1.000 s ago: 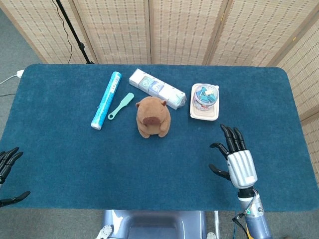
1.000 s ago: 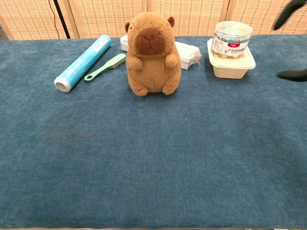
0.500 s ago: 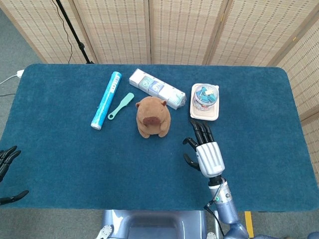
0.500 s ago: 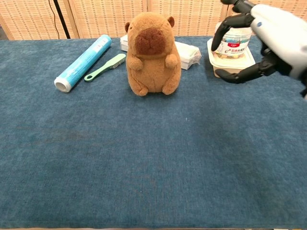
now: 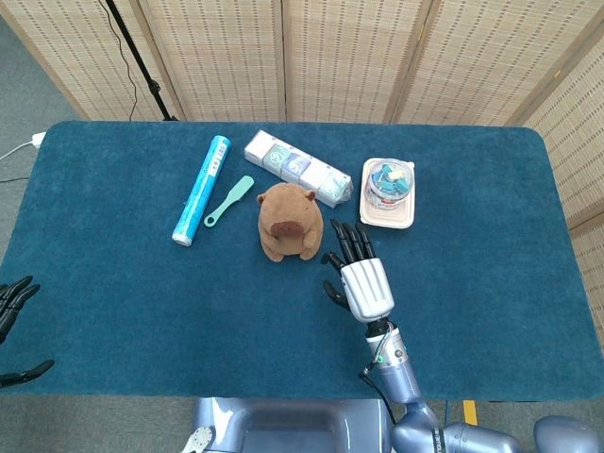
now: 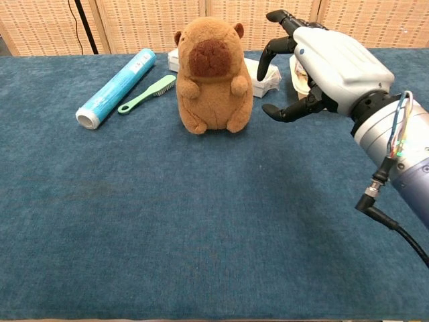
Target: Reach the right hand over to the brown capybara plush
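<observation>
the brown capybara plush (image 5: 290, 222) sits upright on the blue table (image 5: 113, 283), its long axis vertical and its face toward the robot. i use it as the landmark. the right hand (image 5: 357, 276) is just beside the plush, on the plush's side that faces the food tub (image 5: 388, 192), and a little nearer to the robot. its fingers are apart and only lightly curved, the thumb pointing toward the plush, and it holds nothing. in the chest view the right hand (image 6: 315, 64) shows a clear gap to the plush (image 6: 213, 77), so i judge it is near but not touching.

the plush lies to the robot's left of this hand and slightly further away. i think the coming move is a short sideways travel toward the plush's flank, with the palm turned to it. the right hand is much the nearer one: the left hand (image 5: 14, 321) is well apart from the plush, at the table's near edge, with its fingers spread and nothing in them.

behind the plush lies the wrapped pack (image 5: 297, 168).
</observation>
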Controlling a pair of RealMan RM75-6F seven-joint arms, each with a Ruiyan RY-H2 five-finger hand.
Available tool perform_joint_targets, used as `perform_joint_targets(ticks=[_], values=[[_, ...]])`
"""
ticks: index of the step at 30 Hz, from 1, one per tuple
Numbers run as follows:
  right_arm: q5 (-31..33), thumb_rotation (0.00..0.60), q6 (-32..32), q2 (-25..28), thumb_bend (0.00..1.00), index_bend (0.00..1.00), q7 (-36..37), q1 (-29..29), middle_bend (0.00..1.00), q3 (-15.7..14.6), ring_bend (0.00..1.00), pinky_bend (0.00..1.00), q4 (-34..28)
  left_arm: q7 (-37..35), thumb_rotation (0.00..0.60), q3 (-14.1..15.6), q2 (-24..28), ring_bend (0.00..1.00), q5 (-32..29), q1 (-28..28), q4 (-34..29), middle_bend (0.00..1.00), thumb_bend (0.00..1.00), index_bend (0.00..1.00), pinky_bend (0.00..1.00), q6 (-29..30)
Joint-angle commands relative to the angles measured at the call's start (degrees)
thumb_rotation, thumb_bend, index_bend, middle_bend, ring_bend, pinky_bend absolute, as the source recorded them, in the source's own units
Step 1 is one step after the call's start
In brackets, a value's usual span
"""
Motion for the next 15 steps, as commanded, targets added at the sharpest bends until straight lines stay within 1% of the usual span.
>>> perform_joint_targets(ticks=[1,4,9,11,12,15], values=[[1.3,0.6,-1.0,-1.0,0.33,0.42,-0.6,1.1,0.01,0.9,0.0,0.0,1.3,0.0,0.6,0.0,0.0,0.0,-0.1,0.0,0.0,0.0,0.0,0.0,0.0,-0.1],[2.2,0.6,-1.2,-2.3,0.26,0.44,-0.5,2.3,0.01,1.9,0.0,0.0,2.5,0.0,0.6,-0.2,0.0,0.0,-0.4,-0.1,-0.2,0.0,0.0,0.0,0.0,-0.3],[4.1,0.6,-1.4,-5.2,0.07,0.46,-0.9,4.6,0.02,4.2,0.0,0.0,5.3,0.4,0.6,-0.2,0.1,0.0,-0.7,-0.4,-0.5,0.0,0.0,0.0,0.0,-1.0],[5.8,0.6,-1.7,-6.6,0.02,0.46,-1.3,5.4,0.03,5.3,0.0,0.0,6.8,0.4,0.6,-0.3,0.2,0.0,-0.8,-0.4,-0.6,0.0,0.0,0.0,0.0,-1.1],[6.3,0.6,-1.7,-7.1,0.0,0.46,-1.4,5.6,0.03,5.6,0.0,0.0,7.3,0.3,0.6,-0.3,0.2,0.0,-0.9,-0.4,-0.6,0.0,0.0,0.0,0.0,-1.1],[7.9,0.6,-1.4,-8.6,0.0,0.48,-0.9,6.4,0.04,6.5,0.0,0.01,9.4,0.0,0.6,-0.3,0.3,0.0,-1.1,-0.5,-0.6,0.0,0.0,0.0,0.0,-1.3]])
